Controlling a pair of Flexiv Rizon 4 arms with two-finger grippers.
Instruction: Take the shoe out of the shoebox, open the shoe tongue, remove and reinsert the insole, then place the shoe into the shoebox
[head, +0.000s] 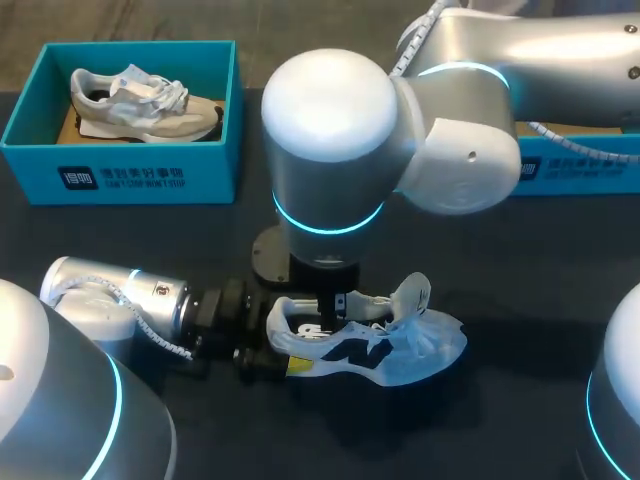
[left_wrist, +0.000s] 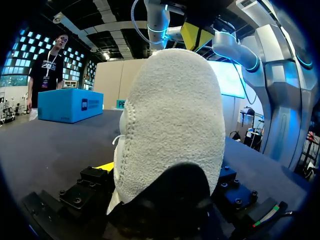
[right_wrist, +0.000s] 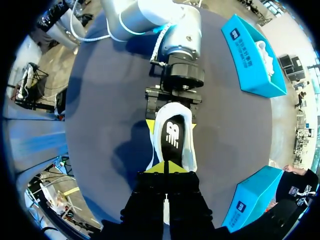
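Currently left gripper (right_wrist: 171, 121) sits clamped on heel of shoe (head: 370, 345) on table (head: 530, 300); right gripper (right_wrist: 166, 167) above, tips pressed together over insole (right_wrist: 172, 137).

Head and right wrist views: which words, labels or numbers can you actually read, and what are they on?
On the shoebox front wall: a black logo square and lines of characters, too blurred to read.
On the second shoebox: white print, mostly hidden behind the right arm, unreadable.
On the shoe side: a dark logo mark, no readable words.
On the insole: a white logo mark, no words.
No numbers readable.
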